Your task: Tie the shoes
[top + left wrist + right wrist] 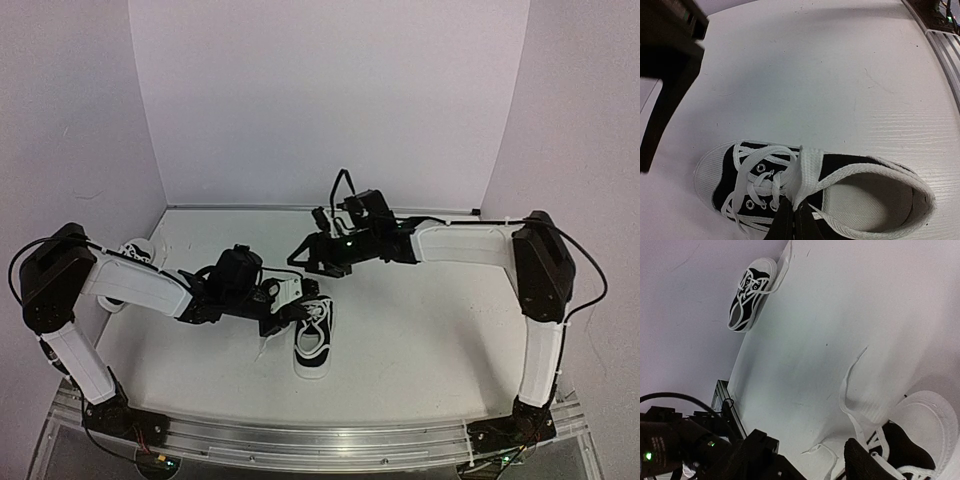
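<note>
Left claw [792, 214] pinching lace [807, 170]; right claw [807, 444] spread | sneaker [845, 162] black, white-toed

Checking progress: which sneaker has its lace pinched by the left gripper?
The middle sneaker, its lace in the left gripper; the other sneaker lies apart, untouched.

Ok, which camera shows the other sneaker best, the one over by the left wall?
The right wrist view: the whole sneaker shows from above, laces and all, nothing in front. The top view has it mostly hidden behind the left arm. The left wrist view misses it.
</note>
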Available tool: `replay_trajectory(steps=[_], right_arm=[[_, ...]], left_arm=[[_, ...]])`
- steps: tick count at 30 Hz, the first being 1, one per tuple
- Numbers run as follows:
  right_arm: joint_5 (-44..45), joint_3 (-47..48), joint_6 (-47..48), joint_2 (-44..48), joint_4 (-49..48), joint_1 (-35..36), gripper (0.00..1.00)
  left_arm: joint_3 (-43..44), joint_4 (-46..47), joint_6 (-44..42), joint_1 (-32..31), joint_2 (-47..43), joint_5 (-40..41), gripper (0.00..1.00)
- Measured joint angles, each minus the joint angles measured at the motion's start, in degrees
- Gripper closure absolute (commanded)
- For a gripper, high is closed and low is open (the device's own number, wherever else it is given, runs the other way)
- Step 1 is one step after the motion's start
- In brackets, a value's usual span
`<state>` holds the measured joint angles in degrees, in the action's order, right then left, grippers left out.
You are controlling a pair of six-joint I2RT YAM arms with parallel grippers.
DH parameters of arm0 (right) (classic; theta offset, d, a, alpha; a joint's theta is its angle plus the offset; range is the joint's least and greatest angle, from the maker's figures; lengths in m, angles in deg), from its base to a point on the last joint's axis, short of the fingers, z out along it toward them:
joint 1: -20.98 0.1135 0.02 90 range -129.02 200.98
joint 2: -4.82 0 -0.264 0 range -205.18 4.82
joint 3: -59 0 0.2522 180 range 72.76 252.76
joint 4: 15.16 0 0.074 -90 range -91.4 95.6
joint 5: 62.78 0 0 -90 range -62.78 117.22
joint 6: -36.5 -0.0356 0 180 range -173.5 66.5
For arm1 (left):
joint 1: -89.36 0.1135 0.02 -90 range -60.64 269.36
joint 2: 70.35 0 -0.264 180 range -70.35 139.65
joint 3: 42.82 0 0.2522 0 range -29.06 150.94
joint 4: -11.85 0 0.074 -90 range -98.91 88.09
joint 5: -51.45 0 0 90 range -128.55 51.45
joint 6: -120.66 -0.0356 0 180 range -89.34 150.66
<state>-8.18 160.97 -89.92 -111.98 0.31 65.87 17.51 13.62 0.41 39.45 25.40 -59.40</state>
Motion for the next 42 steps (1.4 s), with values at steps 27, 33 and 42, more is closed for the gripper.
replay_trajectory(steps=[27, 33, 42], right_arm=[[-5.23, -26.45, 9.45, 15.77, -7.04, -0.57, 0.57], [-5.84, -26.43, 9.63, 15.79, -7.45, -0.01, 0.62], [-5.84, -25.47, 9.65, 14.92, -7.92, 1.25, 0.70]], left_arm=[[1.11, -1.32, -0.02, 0.02, 0.35, -1.10, 1.00], [1.57, -2.05, -0.36, 0.04, 0.37, -1.09, 1.00], [2.06, -2.03, -0.35, 0.04, 0.51, -1.18, 1.00]])
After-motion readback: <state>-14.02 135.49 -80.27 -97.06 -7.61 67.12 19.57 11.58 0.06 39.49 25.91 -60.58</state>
